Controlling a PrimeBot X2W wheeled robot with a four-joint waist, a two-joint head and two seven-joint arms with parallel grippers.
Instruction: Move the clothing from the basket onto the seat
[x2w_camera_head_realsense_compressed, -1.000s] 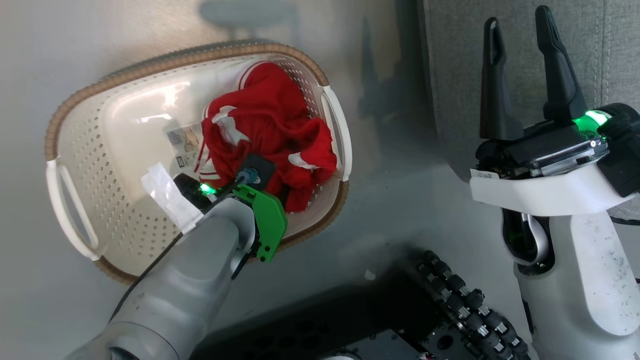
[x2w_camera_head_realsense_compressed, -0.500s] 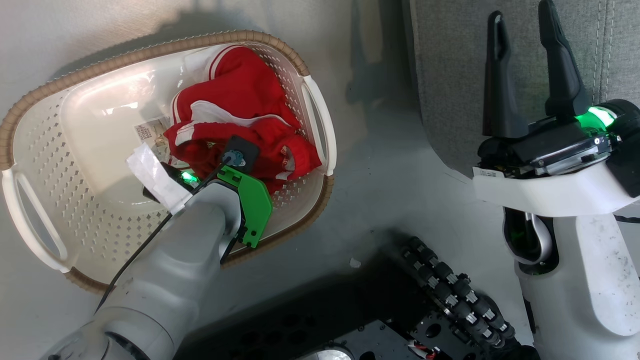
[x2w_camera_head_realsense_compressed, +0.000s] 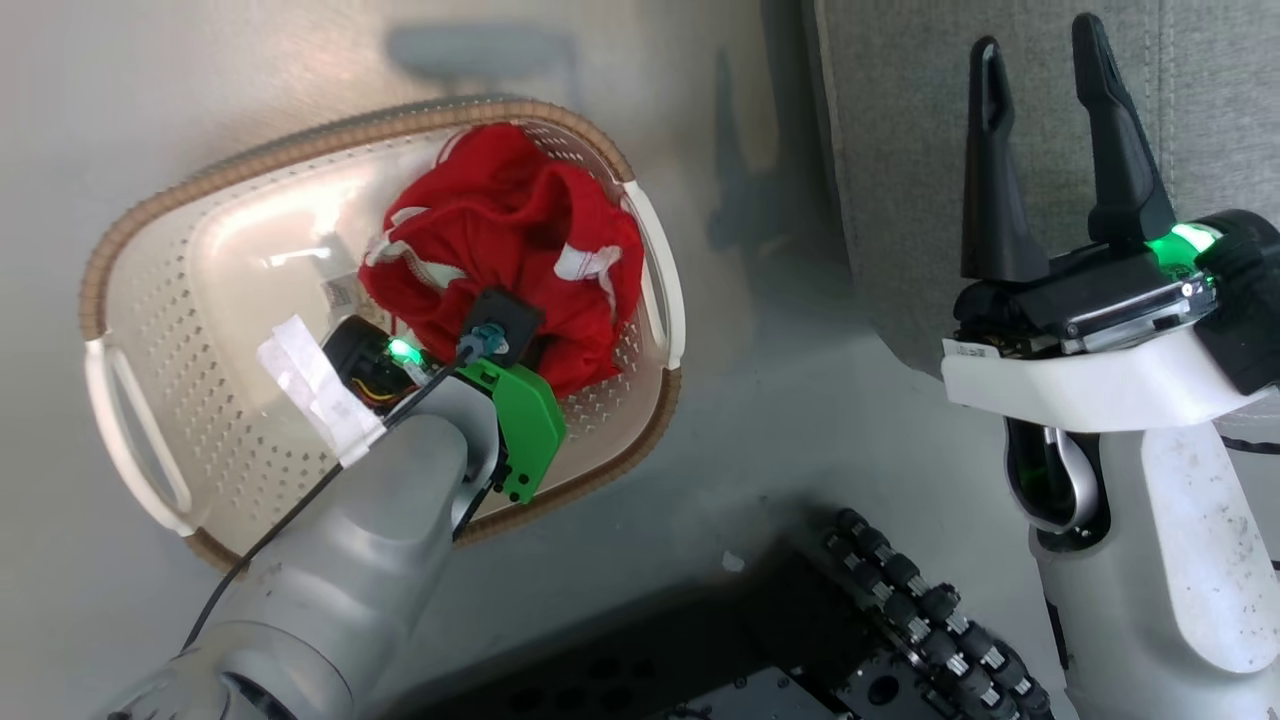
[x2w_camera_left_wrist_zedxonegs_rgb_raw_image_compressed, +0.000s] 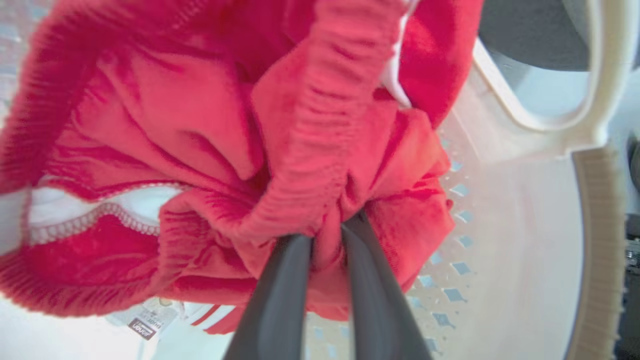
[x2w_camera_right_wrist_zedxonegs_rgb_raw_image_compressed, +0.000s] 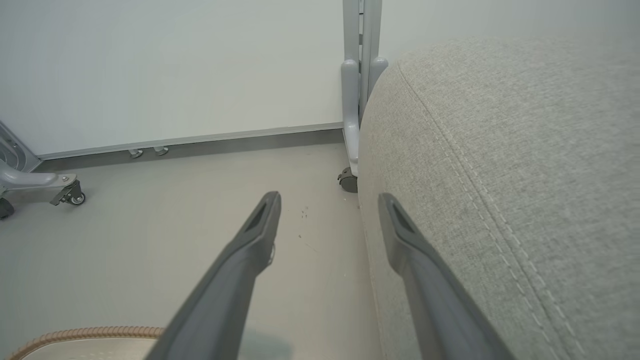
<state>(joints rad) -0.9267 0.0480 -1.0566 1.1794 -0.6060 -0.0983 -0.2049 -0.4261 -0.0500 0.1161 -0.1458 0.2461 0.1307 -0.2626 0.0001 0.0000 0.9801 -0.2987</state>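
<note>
Where my left hand (x2w_camera_left_wrist_zedxonegs_rgb_raw_image_compressed: 326, 232) reaches into the basket (x2w_camera_head_realsense_compressed: 150, 330), I see it clamped on a bunched fold of the red clothing (x2w_camera_head_realsense_compressed: 500, 230), heap at the basket's end nearest the seat (x2w_camera_right_wrist_zedxonegs_rgb_raw_image_compressed: 525, 175), basket on the floor (x2w_camera_head_realsense_compressed: 780, 400), my right hand (x2w_camera_head_realsense_compressed: 1037, 35) spread wide, empty, beside the seat's rounded edge

- Looks like a lab staged as a home.
- Bare white wall (x2w_camera_right_wrist_zedxonegs_rgb_raw_image_compressed: 175, 65), plain grey floor (x2w_camera_right_wrist_zedxonegs_rgb_raw_image_compressed: 150, 225).
- Castor-wheeled metal frame (x2w_camera_right_wrist_zedxonegs_rgb_raw_image_compressed: 361, 100) at twelve o'clock.
- Grey sofa seat (x2w_camera_right_wrist_zedxonegs_rgb_raw_image_compressed: 500, 175) at three o'clock.
</note>
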